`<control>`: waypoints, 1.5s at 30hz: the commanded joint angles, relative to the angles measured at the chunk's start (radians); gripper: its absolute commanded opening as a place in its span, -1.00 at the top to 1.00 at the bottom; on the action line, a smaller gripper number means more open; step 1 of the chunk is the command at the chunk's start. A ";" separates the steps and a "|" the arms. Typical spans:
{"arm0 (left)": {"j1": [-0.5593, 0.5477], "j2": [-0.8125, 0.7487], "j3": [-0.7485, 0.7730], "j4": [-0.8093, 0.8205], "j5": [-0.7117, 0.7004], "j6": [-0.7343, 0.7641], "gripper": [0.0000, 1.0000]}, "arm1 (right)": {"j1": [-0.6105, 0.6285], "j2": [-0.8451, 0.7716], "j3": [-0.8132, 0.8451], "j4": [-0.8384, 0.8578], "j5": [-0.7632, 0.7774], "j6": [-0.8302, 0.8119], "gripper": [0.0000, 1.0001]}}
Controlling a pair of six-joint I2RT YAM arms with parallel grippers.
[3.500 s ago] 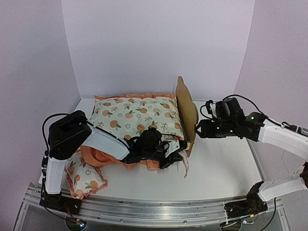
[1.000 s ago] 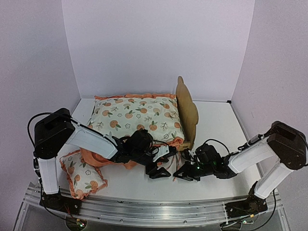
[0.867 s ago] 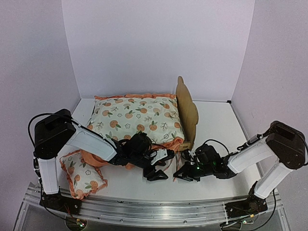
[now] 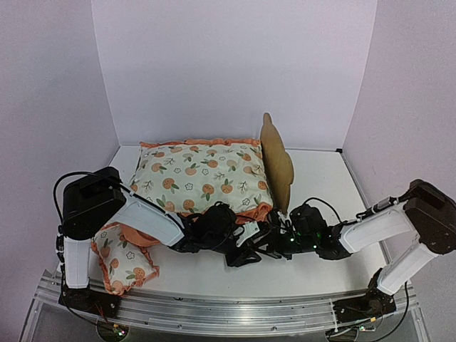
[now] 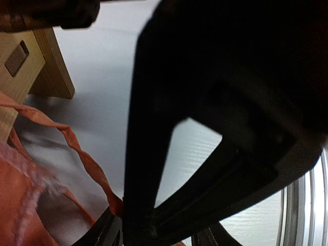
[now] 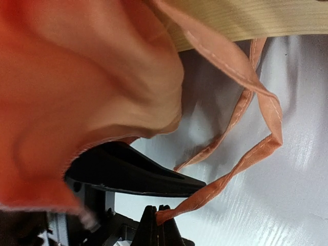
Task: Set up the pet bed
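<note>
Both arms stretched low and inward, meeting at the front corner of the pet bed [image 4: 276, 167], which sits mid-table [image 4: 320, 178] under the cushion [image 4: 203, 174]; right gripper [image 6: 159, 215] pinched tight on an orange ribbon [image 6: 256, 148], left gripper [image 4: 242, 251] jaw state unclear.

Soft, even light fills the top view: the table [image 4: 320, 178] is bright, shadows are faint, and the walls [image 4: 228, 64] carry a lilac cast. The left wrist view is mostly an unfocused black mass [image 5: 205, 77], backlit by the pale table. In the right wrist view, orange cloth [image 6: 77, 77] blurs near the lens, the ribbon [image 6: 241, 169] is sharper, and sheen streaks the table.
</note>
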 commanded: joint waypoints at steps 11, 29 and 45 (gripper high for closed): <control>0.005 -0.021 0.083 -0.085 -0.094 0.000 1.00 | -0.013 -0.039 0.025 -0.040 0.008 -0.029 0.86; 0.170 -0.176 0.138 -0.411 -0.051 0.160 1.00 | 0.016 -0.118 0.120 -0.389 0.216 -0.218 0.00; 0.215 -0.195 0.080 -0.289 -0.071 0.205 1.00 | 0.242 0.208 0.363 -0.393 0.698 -0.155 -0.13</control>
